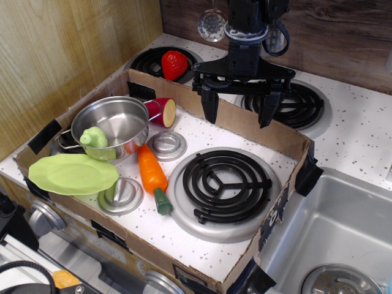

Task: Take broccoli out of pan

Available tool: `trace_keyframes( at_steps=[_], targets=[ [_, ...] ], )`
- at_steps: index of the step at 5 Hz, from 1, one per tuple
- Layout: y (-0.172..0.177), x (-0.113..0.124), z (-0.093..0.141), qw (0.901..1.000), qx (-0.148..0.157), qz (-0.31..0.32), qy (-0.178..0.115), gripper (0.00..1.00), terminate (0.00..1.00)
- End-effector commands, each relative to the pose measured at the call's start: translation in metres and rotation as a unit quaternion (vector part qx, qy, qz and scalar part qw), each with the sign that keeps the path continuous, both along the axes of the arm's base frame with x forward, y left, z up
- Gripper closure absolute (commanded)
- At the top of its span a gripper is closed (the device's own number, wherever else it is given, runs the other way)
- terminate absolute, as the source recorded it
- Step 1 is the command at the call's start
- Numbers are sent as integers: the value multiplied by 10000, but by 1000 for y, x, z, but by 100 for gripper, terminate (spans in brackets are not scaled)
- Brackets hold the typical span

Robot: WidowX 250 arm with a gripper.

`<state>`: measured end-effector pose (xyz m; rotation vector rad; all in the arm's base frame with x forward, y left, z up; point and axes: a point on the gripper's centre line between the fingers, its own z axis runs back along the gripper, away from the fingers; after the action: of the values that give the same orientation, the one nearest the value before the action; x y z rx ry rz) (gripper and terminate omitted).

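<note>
I see my gripper [239, 105] hanging over the far wall of the cardboard tray [257, 131], its two black fingers spread wide apart with nothing between them. It sits well apart from the pan [116, 122], which stands at the left side of the tray. The broccoli [96, 143] rests inside the pan against its near rim, head up, pale green against the shiny steel. A lime-green plate [72, 173] lies just near of the pan, its far edge overlapping the pan's rim from my angle; I cannot tell whether they touch. An orange carrot [153, 176] lies to the right of the pan, green end pointing toward the near side, between two flat silver discs [166, 146]. Just beyond the pan's right handle there is a dark red, cut-faced toy [161, 111]. A large black coil burner [223, 184] fills the right part of the tray. Outside the tray, a red strawberry [174, 64] sits on the far-left burner, and a steel sink [343, 233] occupies the near right.
</note>
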<state>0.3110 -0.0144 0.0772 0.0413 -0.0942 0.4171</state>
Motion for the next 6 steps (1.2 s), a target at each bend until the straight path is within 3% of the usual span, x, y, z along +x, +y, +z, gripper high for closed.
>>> trace_keyframes(
  at_steps=[1, 2, 3, 4, 5, 6],
  targets=[
    [0, 0, 0, 10000, 0, 0, 0, 0, 0],
    [13, 2, 11, 9998, -163, 52, 123, 0, 0],
    [34, 0, 26, 9995, 194, 241, -56, 0, 0],
    [63, -11, 41, 9995, 191, 259, -56, 0, 0],
    [93, -29, 49, 9986, 484, -179, -98, 0, 0],
    [113, -56, 38, 9958, 610, -690, 17, 0, 0]
  ],
)
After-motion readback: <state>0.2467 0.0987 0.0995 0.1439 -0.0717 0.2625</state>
